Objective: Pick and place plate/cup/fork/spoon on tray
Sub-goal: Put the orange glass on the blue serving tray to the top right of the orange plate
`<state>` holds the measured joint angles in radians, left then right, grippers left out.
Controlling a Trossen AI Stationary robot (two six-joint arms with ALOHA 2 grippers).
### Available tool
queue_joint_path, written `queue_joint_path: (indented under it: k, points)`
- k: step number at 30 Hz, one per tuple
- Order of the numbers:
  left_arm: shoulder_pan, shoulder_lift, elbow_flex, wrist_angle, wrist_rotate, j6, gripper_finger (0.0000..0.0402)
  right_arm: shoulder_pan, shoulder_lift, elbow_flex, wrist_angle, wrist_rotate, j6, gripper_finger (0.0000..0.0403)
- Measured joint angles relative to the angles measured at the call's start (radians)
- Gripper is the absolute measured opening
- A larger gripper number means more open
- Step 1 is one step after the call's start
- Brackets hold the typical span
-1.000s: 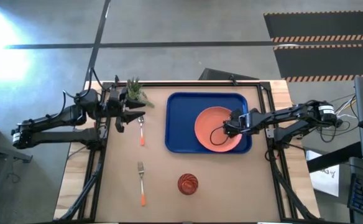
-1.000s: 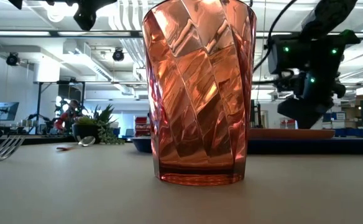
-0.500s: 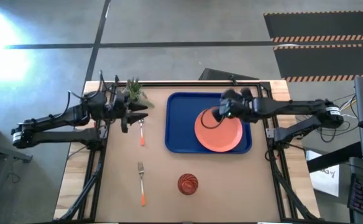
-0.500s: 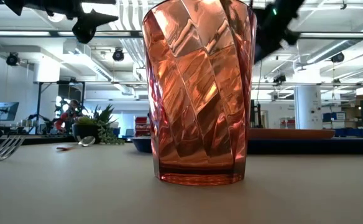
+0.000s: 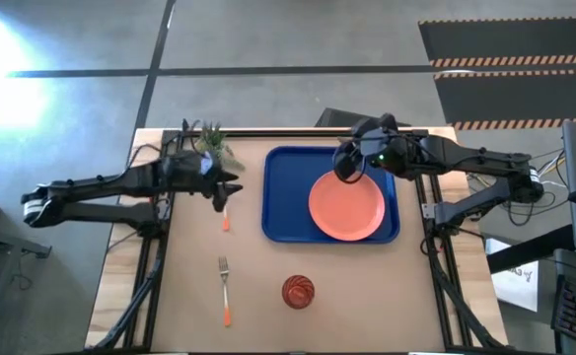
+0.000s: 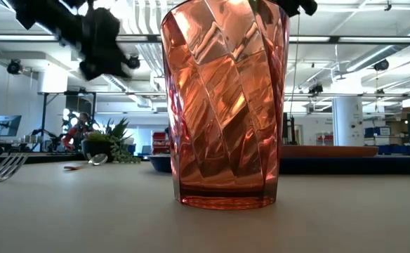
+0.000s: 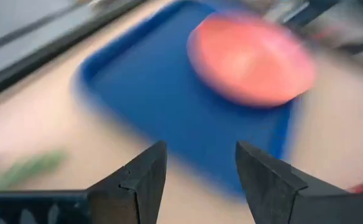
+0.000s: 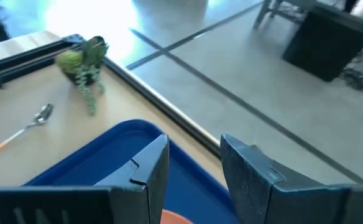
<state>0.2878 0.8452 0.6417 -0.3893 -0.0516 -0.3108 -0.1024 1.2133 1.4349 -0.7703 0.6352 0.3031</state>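
The salmon-pink plate [image 5: 346, 205] lies flat in the right half of the blue tray [image 5: 286, 197]. The dark red cup [image 5: 298, 291] stands upright on the table near its front edge and fills the low view [image 6: 225, 105]. The fork [image 5: 225, 288] lies left of the cup. The spoon [image 5: 225, 209] lies left of the tray. My left gripper [image 5: 227, 183] hangs open over the spoon's head, with nothing between its fingers [image 7: 200, 180]. My right gripper [image 5: 347, 164] is open, high above the tray's far edge, empty [image 8: 194, 168].
A small green potted plant [image 5: 212, 144] stands at the far left of the table, just behind my left gripper. Bare tabletop lies between the fork, the cup and the tray. The left half of the tray [image 7: 163, 93] is bare.
My right gripper has risen from just over the plate and drawn back toward the tray's far edge, tipping up toward level. The plate has stayed flat in the tray. My left gripper has sunk toward the spoon and tipped its fingers downward.
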Motion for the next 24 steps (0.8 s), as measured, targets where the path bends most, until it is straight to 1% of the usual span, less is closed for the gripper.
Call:
queue_joint_path:
  k: [3, 5, 10, 13, 15, 18, 24]
  points:
    - [0.0, 0.024, 0.012, -0.186, -0.133, -0.053, 0.0173, 0.002, 0.0, -0.008, 0.002, -0.046, 0.001, 0.0134]
    - [0.0, 0.033, 0.018, -0.277, -0.177, -0.134, 0.0173, 0.006, 0.001, -0.015, 0.0, -0.058, 0.001, 0.0134]
    - [0.0, 0.042, 0.004, -0.399, -0.173, -0.387, 0.0173, 0.007, 0.002, -0.025, 0.002, -0.06, 0.001, 0.0134]
    - [0.0, 0.06, -0.017, -0.444, -0.164, -0.481, 0.0173, 0.007, 0.002, -0.03, 0.0, -0.06, -0.009, 0.0134]
    - [0.0, 0.076, -0.03, -0.44, -0.163, -0.517, 0.0173, 0.007, 0.002, -0.03, 0.0, -0.063, -0.018, 0.0134]
    - [0.0, 0.105, -0.045, -0.414, -0.161, -0.523, 0.0173, 0.007, 0.002, -0.03, 0.001, -0.068, -0.04, 0.0134]
    - [0.003, 0.169, -0.063, -0.286, -0.166, -0.512, 0.0173, 0.007, 0.002, -0.03, 0.0, -0.078, -0.08, 0.0134]
